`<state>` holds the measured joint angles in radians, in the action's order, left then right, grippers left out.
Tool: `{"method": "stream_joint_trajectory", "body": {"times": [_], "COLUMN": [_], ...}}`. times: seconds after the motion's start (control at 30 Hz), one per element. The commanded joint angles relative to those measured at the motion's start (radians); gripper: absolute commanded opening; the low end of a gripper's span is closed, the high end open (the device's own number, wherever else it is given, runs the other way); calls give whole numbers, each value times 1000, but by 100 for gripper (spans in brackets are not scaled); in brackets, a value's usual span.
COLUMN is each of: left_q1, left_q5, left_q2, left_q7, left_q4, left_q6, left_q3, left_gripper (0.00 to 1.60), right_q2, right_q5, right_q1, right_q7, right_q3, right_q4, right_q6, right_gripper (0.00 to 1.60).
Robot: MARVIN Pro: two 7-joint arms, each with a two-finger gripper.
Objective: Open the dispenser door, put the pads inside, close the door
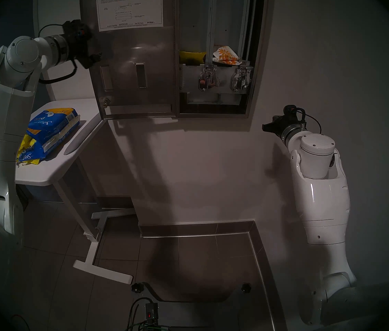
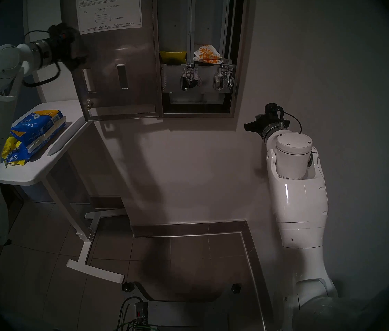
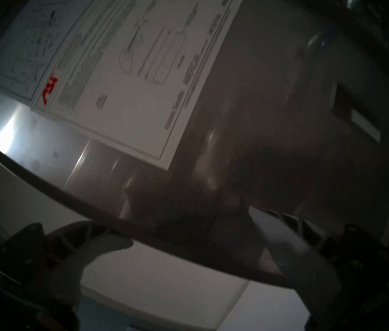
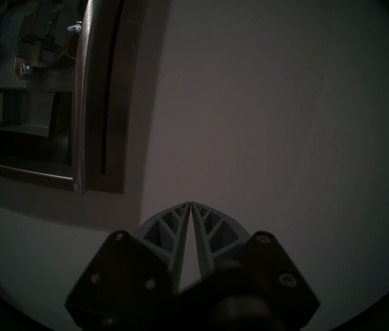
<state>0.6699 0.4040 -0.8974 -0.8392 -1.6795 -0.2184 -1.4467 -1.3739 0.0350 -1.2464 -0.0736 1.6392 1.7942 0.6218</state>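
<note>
The dispenser door (image 1: pixel 138 48) stands swung open to the left, its back with the white instruction sheet (image 1: pixel 129 10) facing me. My left gripper (image 1: pixel 93 58) is at the door's free left edge. In the left wrist view its fingers (image 3: pixel 107 237) sit on either side of that edge, opening. One yellow pad (image 1: pixel 192 57) lies in the cabinet's left column above the levers. More yellow wrappers (image 1: pixel 27 144) poke out of the blue bag. My right gripper (image 1: pixel 266 127) is shut and empty, low and to the right of the cabinet, with its fingertips together (image 4: pixel 190 202).
A white packet with orange flowers (image 1: pixel 225 55) sits in the cabinet's right column. The big blue bag (image 1: pixel 50 130) lies on a white side table (image 1: pixel 52 165) under the open door. The table's foot (image 1: pixel 93 251) stands on the tiled floor. The cabinet frame (image 4: pixel 93 84) is up and left of my right gripper.
</note>
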Motion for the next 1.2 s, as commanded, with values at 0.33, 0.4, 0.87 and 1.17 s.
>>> {"method": "stream_joint_trajectory", "body": {"times": [0.33, 0.4, 0.87, 1.17], "left_q1": [-96, -92, 81, 203], "left_q5": [-321, -389, -674, -696], "left_q2": [-219, -257, -362, -359], "left_q7": [-85, -88, -8, 128], "left_q4": [-258, -309, -545, -695], "left_q6": [124, 133, 59, -71], "left_q3": [221, 238, 195, 160], "left_gripper": [160, 160, 160, 160], "right_q2": [2, 2, 1, 0], "right_q5": [0, -1, -1, -2], "right_q1": [16, 16, 12, 9], "right_q7": [1, 1, 3, 5], "right_q3": [0, 0, 1, 2], "right_q4": [20, 23, 40, 47], "right_q6": [-6, -6, -6, -4], "right_gripper": [51, 51, 51, 51]}}
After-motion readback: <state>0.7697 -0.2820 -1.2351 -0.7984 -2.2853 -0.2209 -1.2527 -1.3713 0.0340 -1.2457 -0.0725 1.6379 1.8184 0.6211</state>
